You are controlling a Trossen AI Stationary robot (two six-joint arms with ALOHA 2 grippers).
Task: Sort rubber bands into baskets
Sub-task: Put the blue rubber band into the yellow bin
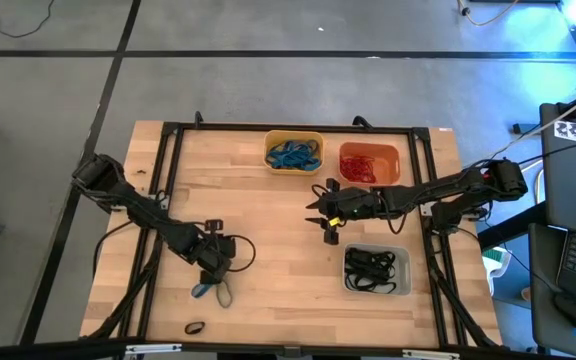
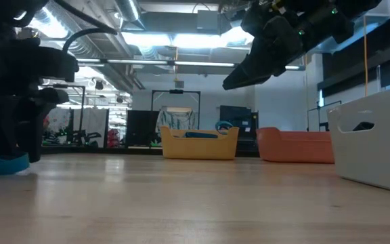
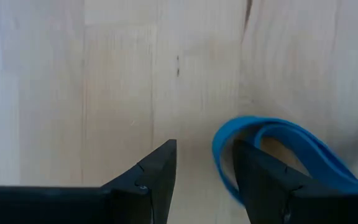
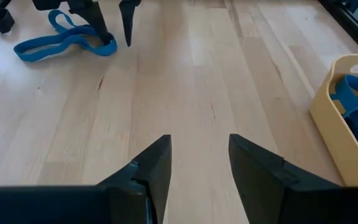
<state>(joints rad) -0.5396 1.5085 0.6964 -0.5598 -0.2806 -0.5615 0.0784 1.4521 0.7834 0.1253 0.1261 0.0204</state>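
Working from a remote console, I look down on the wooden table (image 1: 268, 240), which fills the middle of the high view, with both dark arms reaching in from its sides. Along the upper edge sit the yellow basket (image 1: 294, 152), holding blue bands, and the orange basket (image 1: 369, 163), holding red ones; the pale grey basket (image 1: 377, 271), lower right of centre, holds black ones. My right gripper (image 1: 326, 218) hangs above the table at centre frame, between the orange and grey baskets, jaws parted and empty over bare wood (an arm in waiting, by my reading). My left gripper (image 3: 205, 163) is down at the tabletop in the lower left, jaws open, one finger standing inside the loop of a blue rubber band (image 3: 278, 146) and the other just outside it. A small black rubber band (image 1: 195, 327) lies alone near the bottom edge.

The step in hand, as I judge it, is picking up that blue band. To do it well I would keep the tips pressed close to the wood, close squarely across the strand between the fingers, and lift only once the band is pinched, since a thin loop slips free easily.
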